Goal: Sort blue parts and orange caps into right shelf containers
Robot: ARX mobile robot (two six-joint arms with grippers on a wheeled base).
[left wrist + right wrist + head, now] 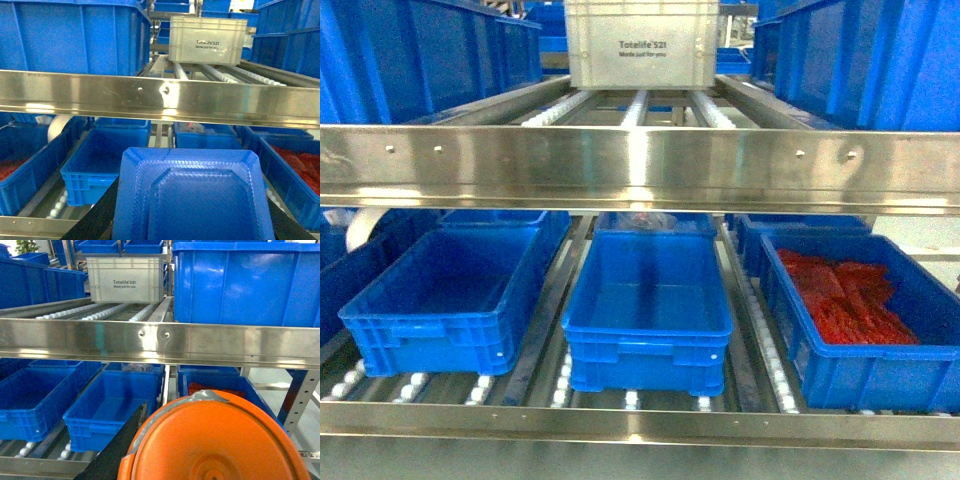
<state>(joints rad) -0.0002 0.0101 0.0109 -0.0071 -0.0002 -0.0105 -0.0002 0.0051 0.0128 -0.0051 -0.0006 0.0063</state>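
1. Three blue crates are seen on the lower rollers: left [445, 300], middle [648, 305], right [865, 320], the last holding red pieces [845, 300]
2. A blue part [192, 200] fills the left wrist view; jaw state cannot be told
3. An orange cap [215, 440] fills the right wrist view; jaws likewise unclear
4. A white tote [642, 45] is set on the upper shelf

Steel roller shelf [640, 165]: three blue crates [648, 310] along the bottom of frame, white tote [642, 45] top center.

Orange cap [215, 440] cut off below, hiding hand.
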